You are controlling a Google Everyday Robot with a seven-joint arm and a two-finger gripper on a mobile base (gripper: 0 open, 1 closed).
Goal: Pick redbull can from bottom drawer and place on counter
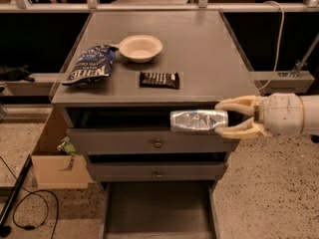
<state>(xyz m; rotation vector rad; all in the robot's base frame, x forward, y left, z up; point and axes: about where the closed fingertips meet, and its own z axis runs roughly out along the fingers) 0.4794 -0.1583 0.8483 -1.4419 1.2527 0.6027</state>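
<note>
One counter (pixel 199 49): you're looking at the grey top of the cabinet, lying above and to the left of your load. Its right half is showing bare surface, and I'm judging that the likeliest landing spot.
Bottom drawer (pixel 157 213): it's standing pulled out at the foot of the cabinet, well below the can, showing its plain grey floor.
Gripper (pixel 223 118): it's hanging off the cabinet's right front corner, just below the counter's edge. Its two pale fingers are clamping the right end of the can, one above and one below.
Chip bag (pixel 89 63): it's lying at the counter's left edge, with the bowl (pixel 140 47) just beside it, both well apart from your side.
Redbull can (pixel 198 120): it's lying level, long axis running left to right, sticking out leftward from the fingers in front of the dark gap above the top drawer's face. It's out of the drawer and not yet on the counter.
Candy bar (pixel 159 79): it's sitting near the front edge, up and left of the can's free end. You're needing lift first, then travel inward, keeping right of it.
</note>
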